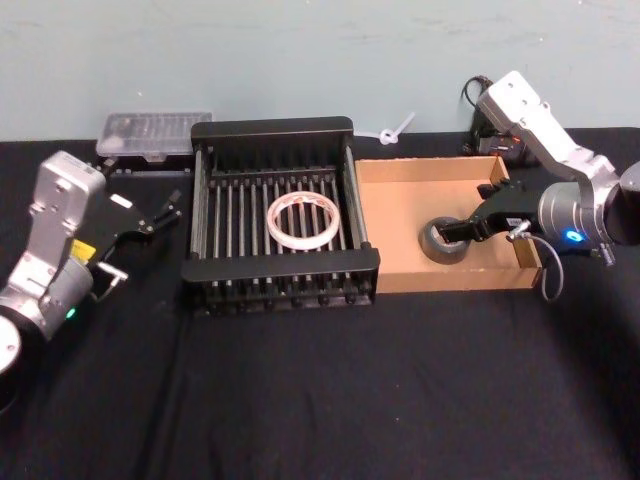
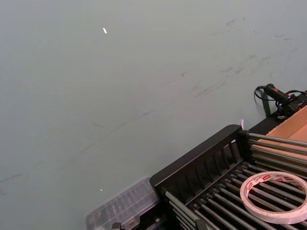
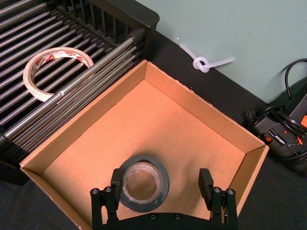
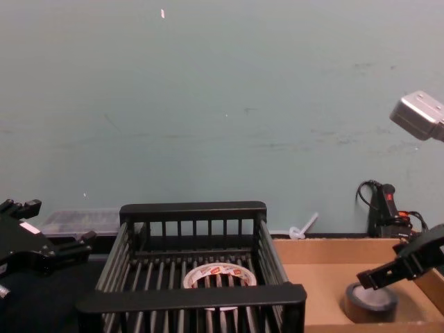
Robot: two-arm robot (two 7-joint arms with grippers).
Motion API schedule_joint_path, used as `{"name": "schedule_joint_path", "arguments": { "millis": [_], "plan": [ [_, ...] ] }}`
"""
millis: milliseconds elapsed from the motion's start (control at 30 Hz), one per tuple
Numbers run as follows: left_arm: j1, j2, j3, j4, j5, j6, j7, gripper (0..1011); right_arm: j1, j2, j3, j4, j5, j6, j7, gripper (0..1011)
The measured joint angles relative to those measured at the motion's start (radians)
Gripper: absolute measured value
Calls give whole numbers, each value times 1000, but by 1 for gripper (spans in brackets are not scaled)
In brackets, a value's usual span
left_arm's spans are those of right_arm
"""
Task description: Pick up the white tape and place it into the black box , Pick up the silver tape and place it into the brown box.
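Note:
The white tape [image 1: 303,244] lies flat on the barred bottom of the black box [image 1: 280,265] at the table's middle, also seen in the left wrist view [image 2: 273,215]. To its right the silver tape [image 1: 440,245] lies on the floor of the brown box [image 1: 400,215]. My right gripper [image 3: 160,184] hangs open just over the silver tape [image 3: 156,167], one finger [image 3: 116,179] against its rim and the other well clear of it. My left gripper [image 1: 160,212] stands open left of the black box, holding nothing.
A clear plastic case [image 1: 155,132] sits behind the black box's left corner. A white zip tie [image 1: 395,130] and a black tool with a cable [image 1: 490,130] lie behind the brown box. Black cloth covers the table's front.

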Motion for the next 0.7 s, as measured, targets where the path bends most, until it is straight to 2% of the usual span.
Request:
{"name": "schedule_joint_path", "arguments": {
  "millis": [100, 200, 300, 333, 367, 467, 533, 700],
  "plan": [
    [0, 0, 0, 0, 0, 0, 0, 1001, -10, -4, 15, -5, 0, 1, -10, 1002],
    [0, 0, 0, 0, 0, 0, 0, 1001, -35, -12, 48, -29, 0, -9, -47, 1002],
    [0, 0, 0, 0, 0, 0, 0, 1001, -69, -19, 81, -64, -3, -53, -91, 1002],
    [0, 0, 0, 0, 0, 0, 0, 1001, -89, -22, 98, -84, -7, -85, -113, 1002],
    [0, 0, 0, 0, 0, 0, 0, 1001, -89, -22, 98, -84, -7, -85, -113, 1002],
    [0, 0, 0, 0, 0, 0, 0, 1001, -129, -27, 123, -118, -24, -152, -158, 1002],
    [0, 0, 0, 0, 0, 0, 0, 1001, -170, -30, 139, -149, -47, -216, -201, 1002],
    [0, 0, 0, 0, 0, 0, 0, 1001, -233, -30, 158, -189, -82, -307, -258, 1002]
  ]
}}
